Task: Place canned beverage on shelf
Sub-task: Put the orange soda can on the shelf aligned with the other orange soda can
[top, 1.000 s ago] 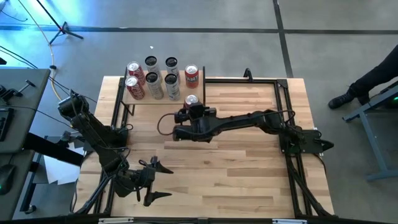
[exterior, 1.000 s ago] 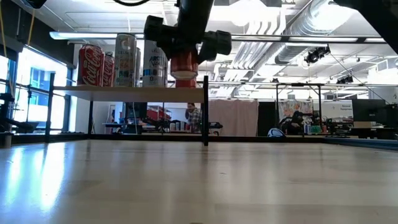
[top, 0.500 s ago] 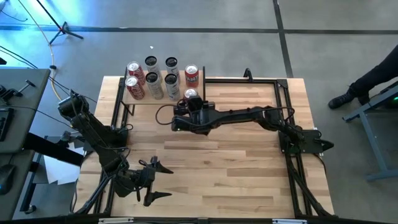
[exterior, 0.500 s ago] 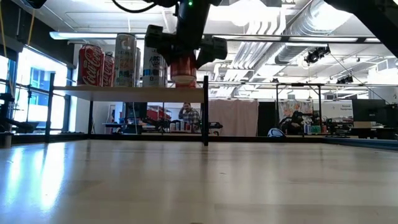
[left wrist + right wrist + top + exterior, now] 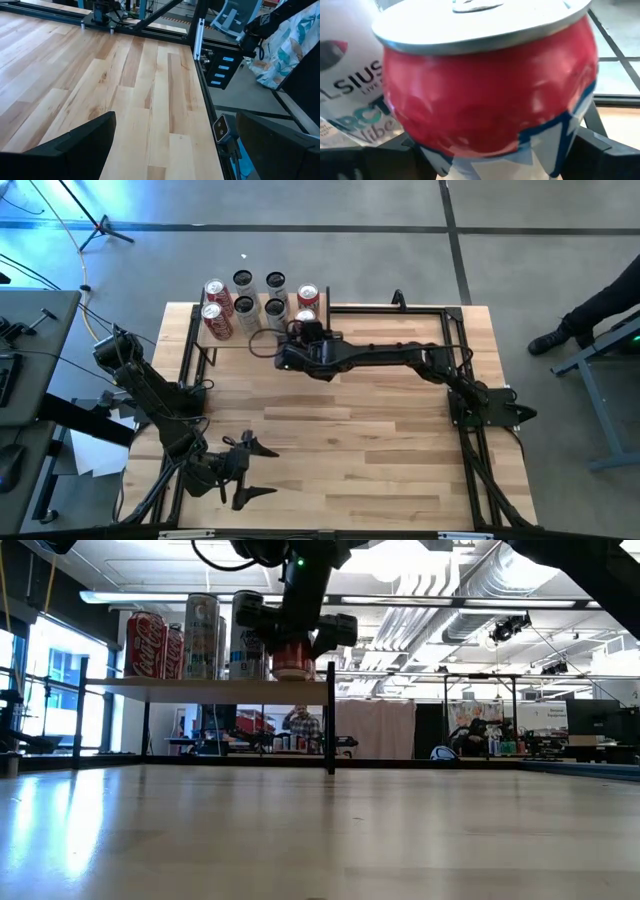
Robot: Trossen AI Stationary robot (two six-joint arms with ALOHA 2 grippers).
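A white can standing just beside the red can in the right wrist view is showing the cut-off letters "LSIUS" in dark print, with teal lettering below it that is too clipped to read fully. On the shelf, at its left end in the low view, a red can is wearing the white Coca-Cola script.

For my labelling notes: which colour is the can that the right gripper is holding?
The can is mainly red, with white and blue lower down; the right wrist view shows it best.
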